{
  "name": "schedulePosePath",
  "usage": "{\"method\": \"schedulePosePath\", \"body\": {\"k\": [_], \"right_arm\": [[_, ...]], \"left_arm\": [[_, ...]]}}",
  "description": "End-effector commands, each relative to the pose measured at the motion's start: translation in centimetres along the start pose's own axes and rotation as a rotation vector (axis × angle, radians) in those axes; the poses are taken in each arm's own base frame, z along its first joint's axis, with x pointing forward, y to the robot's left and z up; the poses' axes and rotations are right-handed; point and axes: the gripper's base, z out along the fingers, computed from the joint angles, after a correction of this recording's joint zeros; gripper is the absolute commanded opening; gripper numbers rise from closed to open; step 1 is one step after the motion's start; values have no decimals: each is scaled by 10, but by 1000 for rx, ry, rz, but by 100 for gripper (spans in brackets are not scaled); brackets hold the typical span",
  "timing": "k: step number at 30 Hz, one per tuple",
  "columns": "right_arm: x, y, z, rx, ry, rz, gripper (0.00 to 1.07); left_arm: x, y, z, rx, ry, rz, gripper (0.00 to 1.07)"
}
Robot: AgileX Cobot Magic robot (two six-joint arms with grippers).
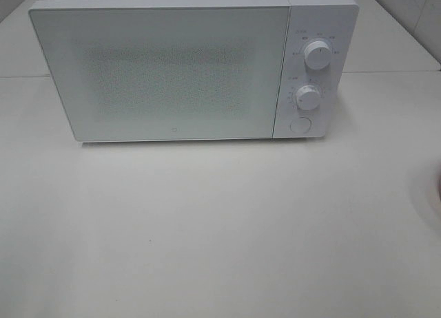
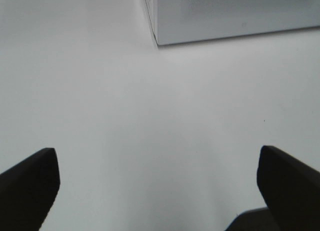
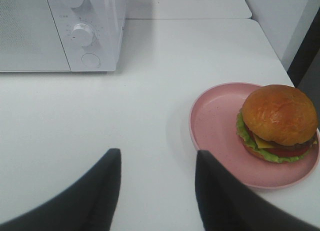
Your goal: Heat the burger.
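The right tool (image 3: 157,191) hangs well above the table (image 1: 207,228), its jaws partly apart and holding nothing. Just beyond it and off to one side, near the table's right edge, the burger (image 3: 279,122) sits on a pink plate (image 3: 215,121), pushed toward the plate's outer rim rather than centred. The left tool (image 2: 157,186) is spread wide over bare table near the microwave's front-left corner, also empty.

Farther back, the microwave (image 1: 172,70) stands toward the table's far edge with its door (image 1: 158,73) shut, two dials (image 1: 317,54) and a round button (image 1: 300,124) on its right panel.

The main risk, as I judge it, is the off-centre load: lifting the plate by the bare near rim could tip it and slide the burger off over the table's right edge. Gripping the burger itself could squash the bun or shed the lettuce and cheese. The shut door blocks the way in; it must be opened first, and a hard pull could drag the light-looking microwave across the smooth table. The stretch of table between plate and microwave shows nothing in the way.
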Motion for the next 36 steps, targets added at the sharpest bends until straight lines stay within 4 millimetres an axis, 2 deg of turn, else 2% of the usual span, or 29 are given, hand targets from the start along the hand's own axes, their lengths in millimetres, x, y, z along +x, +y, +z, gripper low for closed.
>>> {"method": "schedulePosePath", "body": {"k": [1,4,18,36], "right_arm": [[2,0,-3,3,-36,1,46],[2,0,-3,3,-36,1,46],[2,0,-3,5,-32,2,46],[2,0,-3,5,-32,2,46]], "left_arm": [[11,-4,-16,-23,-116,3,100],[15,-5,-22,-31,-160,8,100],[15,0,-21,-81,-151,-70,100],[15,0,-21,-78,-151,-71,100]]}}
